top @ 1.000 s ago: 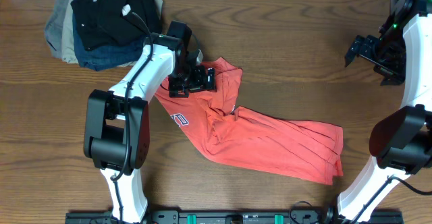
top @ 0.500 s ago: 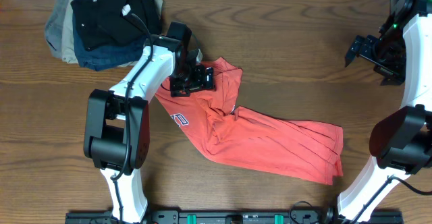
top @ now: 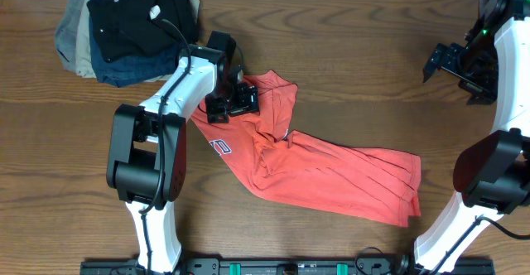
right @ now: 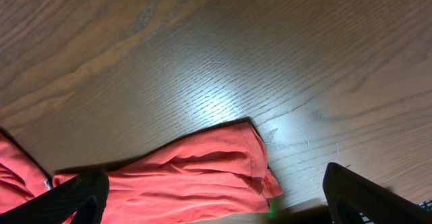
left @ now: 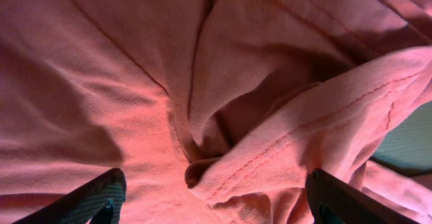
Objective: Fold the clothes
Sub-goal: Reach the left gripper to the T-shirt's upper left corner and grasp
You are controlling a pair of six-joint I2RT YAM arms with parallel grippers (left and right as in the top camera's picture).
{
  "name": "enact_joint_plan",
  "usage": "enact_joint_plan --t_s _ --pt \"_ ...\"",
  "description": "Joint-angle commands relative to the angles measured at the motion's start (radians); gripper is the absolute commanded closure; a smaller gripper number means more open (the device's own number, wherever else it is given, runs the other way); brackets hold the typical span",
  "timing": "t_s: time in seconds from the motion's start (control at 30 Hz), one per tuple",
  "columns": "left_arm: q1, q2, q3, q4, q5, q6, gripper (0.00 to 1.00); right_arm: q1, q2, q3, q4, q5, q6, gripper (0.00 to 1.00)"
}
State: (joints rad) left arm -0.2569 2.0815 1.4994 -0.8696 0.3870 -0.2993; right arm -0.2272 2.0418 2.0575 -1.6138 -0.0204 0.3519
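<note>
- My left fingers are spread wide, low over the bunched folds at the far-left end of the coral-red T-shirt, gripping nothing.
- My right fingers stand wide open above bare bench near its right edge, well apart from the T-shirt.
- The T-shirt lies crumpled mid-bench, stretching diagonally toward the near-right corner.
- 1 pile of folded garments sits in the far-left corner.

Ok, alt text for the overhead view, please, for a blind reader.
A crumpled red T-shirt lies on a wooden table, the left arm's open fingers over its upper end. The right arm's fingers hang open at the far right, and dark folded clothes sit piled at the far left.
</note>
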Motion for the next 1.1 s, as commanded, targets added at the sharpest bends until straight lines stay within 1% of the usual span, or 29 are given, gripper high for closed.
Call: enact_joint_plan --t_s 0.0,0.23,0.37,0.5,0.57,0.6,0.67,0.77,0.9,0.93,1.0,1.07 --pt "0.005 0.013 -0.008 0.001 -0.018 -0.017 0.14 -0.008 -0.014 0.003 -0.001 -0.003 -0.008 0.01" --pt "-0.004 0.013 -0.008 0.002 -0.017 -0.017 0.15 -0.008 -0.014 0.003 -0.001 -0.003 -0.008 0.01" --pt "-0.019 0.013 -0.008 0.002 -0.017 -0.017 0.27 -0.008 -0.014 0.003 -0.001 -0.003 -0.008 0.01" --pt "-0.037 0.013 -0.008 0.013 -0.017 -0.017 0.32 -0.008 -0.014 0.003 -0.001 -0.003 -0.008 0.01" --pt "-0.043 0.013 -0.008 0.017 -0.018 -0.017 0.4 -0.008 -0.014 0.003 -0.001 -0.003 -0.008 0.01" --pt "-0.043 0.013 -0.008 0.017 -0.017 -0.017 0.48 -0.007 -0.014 0.003 -0.001 -0.003 -0.008 0.01" --pt "-0.043 0.013 -0.008 0.017 -0.017 -0.017 0.56 -0.007 -0.014 0.003 -0.001 -0.003 -0.008 0.01" --pt "-0.043 0.013 -0.008 0.016 -0.018 -0.017 0.59 -0.007 -0.014 0.003 -0.001 -0.003 -0.008 0.01" --pt "-0.042 0.013 -0.008 0.016 -0.026 -0.017 0.73 -0.008 -0.014 0.003 -0.001 -0.003 -0.008 0.01" --pt "-0.041 0.013 -0.008 0.015 -0.034 -0.018 0.78 -0.007 -0.014 0.003 -0.001 -0.003 -0.008 0.01" --pt "-0.04 0.012 -0.008 0.011 -0.041 -0.018 0.94 -0.007 -0.014 0.003 -0.001 -0.003 -0.008 0.01" --pt "-0.036 0.008 -0.008 0.006 -0.041 -0.018 0.94 -0.007 -0.014 0.003 -0.001 -0.003 -0.008 0.01"
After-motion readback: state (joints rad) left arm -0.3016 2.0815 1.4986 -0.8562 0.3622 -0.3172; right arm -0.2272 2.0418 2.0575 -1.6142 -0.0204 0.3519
